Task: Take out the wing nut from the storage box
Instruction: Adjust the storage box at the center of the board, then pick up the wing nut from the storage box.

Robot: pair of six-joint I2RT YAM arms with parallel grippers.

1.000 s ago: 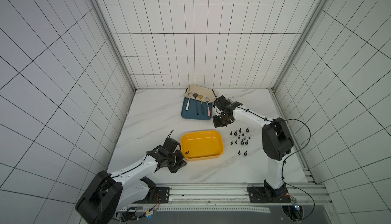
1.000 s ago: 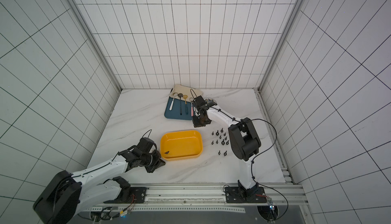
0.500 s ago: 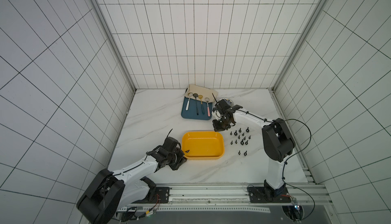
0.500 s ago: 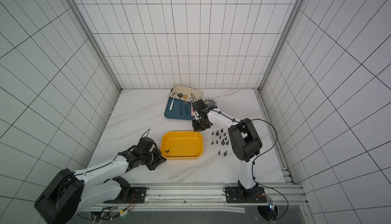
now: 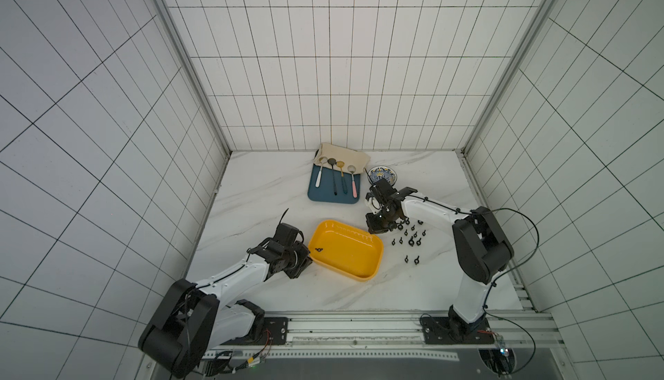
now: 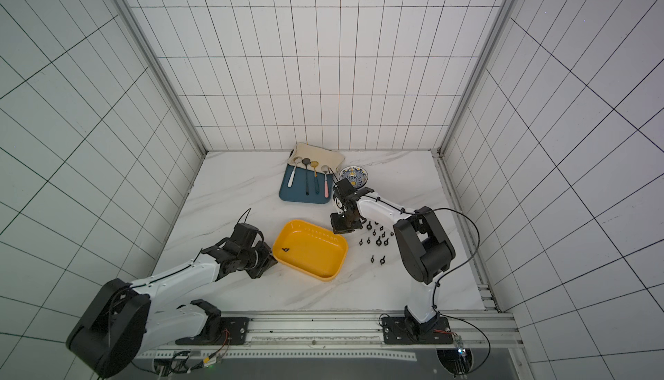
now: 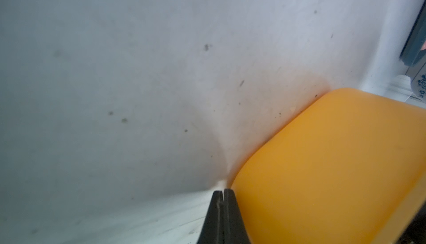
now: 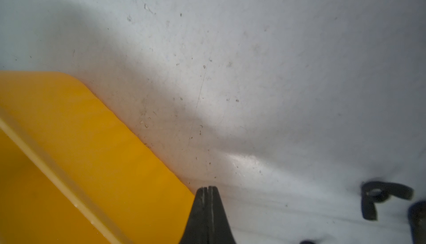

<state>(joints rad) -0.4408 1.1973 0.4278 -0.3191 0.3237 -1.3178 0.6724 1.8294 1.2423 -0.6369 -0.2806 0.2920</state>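
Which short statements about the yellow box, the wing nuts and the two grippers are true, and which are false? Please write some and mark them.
1. One wing nut lies inside the storage box. True.
2. The left gripper is open. False: it is shut, beside the box's corner.
3. The right gripper holds a wing nut. False: it is shut on nothing.
4. Several loose wing nuts lie on the table, outside the box. True.
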